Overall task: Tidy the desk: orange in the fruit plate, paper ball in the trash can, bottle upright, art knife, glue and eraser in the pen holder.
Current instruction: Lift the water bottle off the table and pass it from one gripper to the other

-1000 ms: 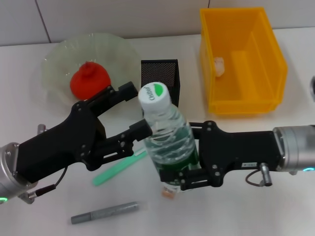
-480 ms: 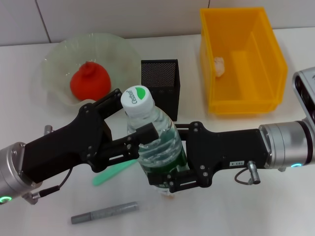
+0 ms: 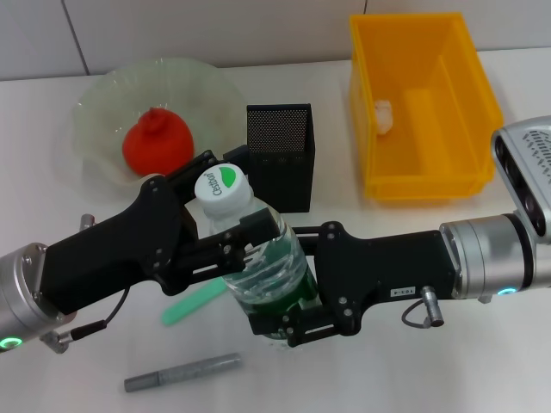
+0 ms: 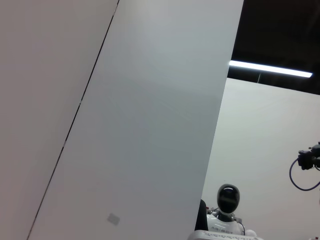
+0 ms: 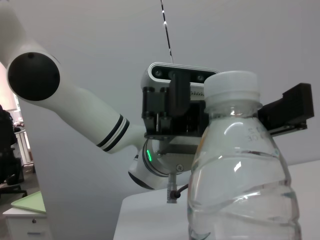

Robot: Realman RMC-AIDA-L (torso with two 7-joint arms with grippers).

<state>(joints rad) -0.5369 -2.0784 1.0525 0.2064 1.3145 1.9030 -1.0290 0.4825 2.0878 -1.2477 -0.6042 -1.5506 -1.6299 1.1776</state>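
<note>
Held upright above the middle of the desk, bottle (image 3: 258, 258) gripped low on its body by the right gripper (image 3: 288, 284), fingers closed against the green label. Flanked higher up by the left gripper (image 3: 225, 211), fingers spread on either side of the cap and shoulder; contact cannot be told. Just behind it, pen holder (image 3: 281, 155). Farther left, orange (image 3: 157, 142) resting in the fruit plate (image 3: 103, 103). At back right, trash can (image 3: 422, 103). Near the front, a green stick (image 3: 194, 303) and a grey pen (image 3: 182, 372) lying flat.
</note>
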